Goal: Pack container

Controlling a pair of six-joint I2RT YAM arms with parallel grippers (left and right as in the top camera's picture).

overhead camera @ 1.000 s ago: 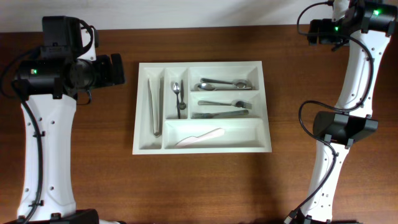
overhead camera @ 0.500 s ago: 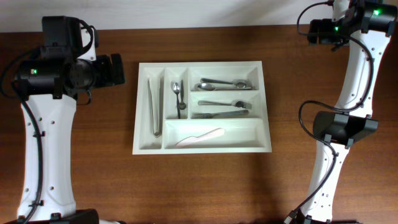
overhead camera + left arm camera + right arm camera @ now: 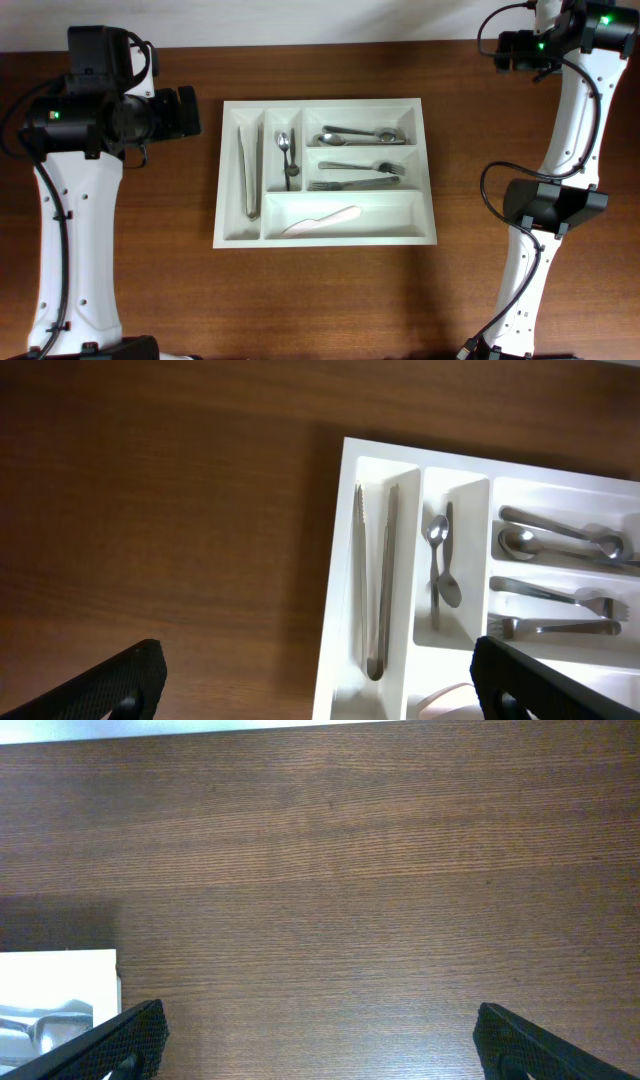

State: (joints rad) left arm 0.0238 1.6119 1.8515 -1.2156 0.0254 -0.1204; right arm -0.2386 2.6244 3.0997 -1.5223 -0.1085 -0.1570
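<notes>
Overhead: tray [image 3: 320, 102] mid-table between the arms, tongs [image 3: 248, 170] in its leftmost narrow slot
Left wrist: left gripper [image 3: 315, 678] spread wide, holding nothing, by tray's left edge
Right wrist: right gripper [image 3: 320, 1038] spread wide, holding nothing, over table [image 3: 330, 870]; tray corner lower left

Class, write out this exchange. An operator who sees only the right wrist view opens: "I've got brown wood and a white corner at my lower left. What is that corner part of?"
Observer: It's a corner of a white cutlery tray with five compartments.
Operator: What's in the narrow compartment farthest from my side?
Observer: A pair of metal tongs, lying lengthwise in it.
Operator: Is anything in there not metal?
Observer: One white knife, alone in the widest compartment.
</notes>
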